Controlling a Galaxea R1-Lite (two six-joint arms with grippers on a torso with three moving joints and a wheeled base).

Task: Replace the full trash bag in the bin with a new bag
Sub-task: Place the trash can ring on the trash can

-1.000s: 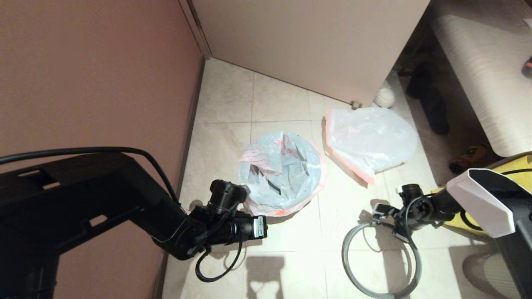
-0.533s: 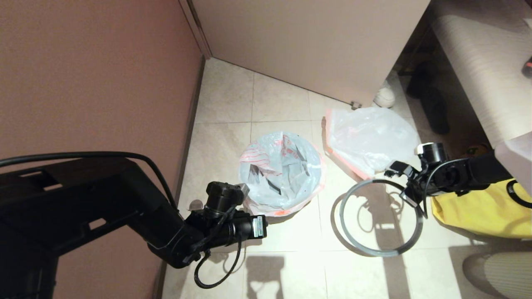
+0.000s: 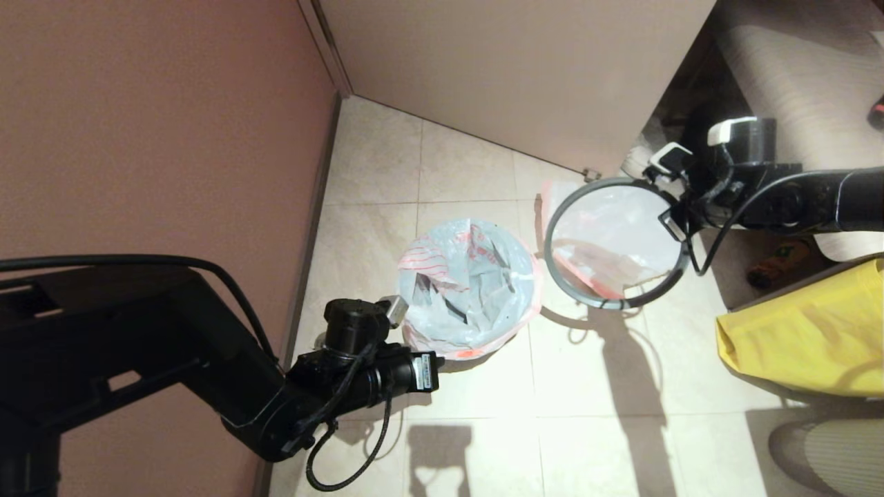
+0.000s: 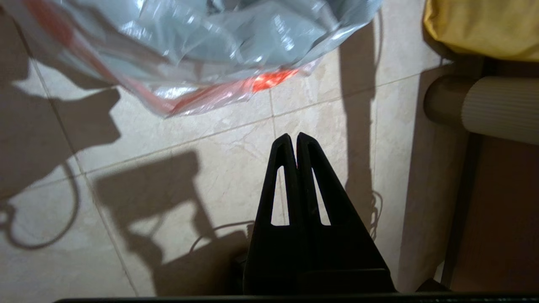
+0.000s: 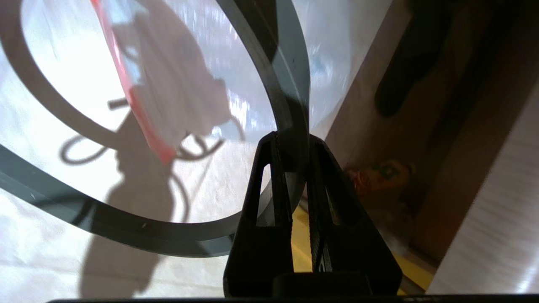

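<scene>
The bin is almost wholly hidden under the new bag (image 3: pixel 469 286), whose red print and pink hem drape over its mouth; that same new bag (image 4: pixel 202 50) fills the far part of the left wrist view. Behind and right of it lies the full trash bag (image 3: pixel 615 235), plain white with a pink-orange hem. My right gripper (image 3: pixel 673 221) (image 5: pixel 290 141) is shut on the grey hoop (image 3: pixel 548 248) (image 5: pixel 290 84), holding it in the air over the full bag (image 5: pixel 177 84). My left gripper (image 4: pixel 293 136) is shut and empty, low by the bin's front-left side.
A yellow fabric bag (image 3: pixel 801 338) sits at the right, also showing in the left wrist view (image 4: pixel 484 25). A reddish wall (image 3: pixel 152 124) runs along the left and a pale cabinet panel (image 3: pixel 518 76) stands behind. A bench (image 3: pixel 815 69) is at back right.
My right gripper has lifted the grey hoop from the floor at front right and carried it up and back over the full bag. The left arm has drawn back slightly.
</scene>
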